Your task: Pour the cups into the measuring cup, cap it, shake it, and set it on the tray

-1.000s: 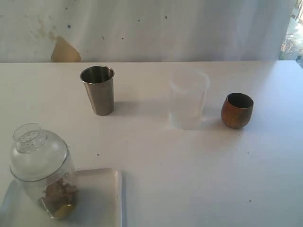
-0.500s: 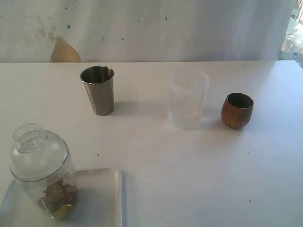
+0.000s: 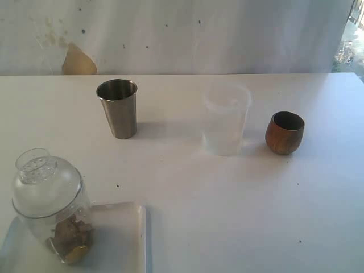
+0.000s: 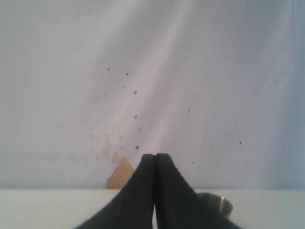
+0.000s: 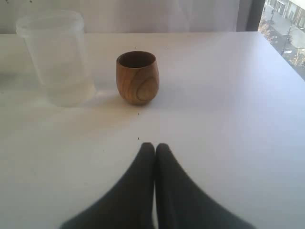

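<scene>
Soft washed-out daylight, slightly blurry pictures

Tumbler (image 3: 117,108) at rear left of table (image 3: 227,216), plastic cup (image 3: 226,119) to its right, wooden cup (image 3: 284,132) right of that, measuring cup (image 3: 63,230) with cap (image 3: 45,190) on, standing on tray (image 3: 122,242) at front left

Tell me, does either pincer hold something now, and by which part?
Nothing is held. The left pincer and the right pincer are both shut, with nothing in their jaws.
</scene>
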Available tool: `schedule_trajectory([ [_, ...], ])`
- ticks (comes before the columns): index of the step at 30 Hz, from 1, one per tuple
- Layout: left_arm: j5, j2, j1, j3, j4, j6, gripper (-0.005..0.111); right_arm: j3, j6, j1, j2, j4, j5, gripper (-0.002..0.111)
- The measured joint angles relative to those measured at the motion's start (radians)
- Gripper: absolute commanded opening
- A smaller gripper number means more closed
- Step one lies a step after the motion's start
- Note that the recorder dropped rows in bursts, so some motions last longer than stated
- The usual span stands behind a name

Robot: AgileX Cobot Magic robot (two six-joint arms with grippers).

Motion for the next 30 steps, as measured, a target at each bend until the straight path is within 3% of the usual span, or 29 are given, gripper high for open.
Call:
schedule_trajectory([
  [3,0.002,0.0,0.0,0.079,-0.043,0.002,0.0,0.0,0.0,0.0,0.0,0.0,0.0,0.0],
  [5,-0.003,0.0,0.0,0.129,-0.234,0.002,0.0,0.0,0.0,0.0,0.0,0.0,0.0,0.0],
  [11,-0.01,-0.029,0.0,0.15,-1.19,0.002,0.0,0.0,0.0,0.0,0.0,0.0,0.0,0.0],
  [15,-0.006,-0.097,0.0,0.141,-1.551,0.002,0.0,0.0,0.0,0.0,0.0,0.0,0.0,0.0],
  [22,0.027,-0.195,0.0,0.14,-1.821,0.002,0.0,0.0,0.0,0.0,0.0,0.0,0.0,0.0],
  [30,0.098,-0.211,0.0,0.142,-1.868,0.002,0.0,0.0,0.0,0.0,0.0,0.0,0.0,0.0],
])
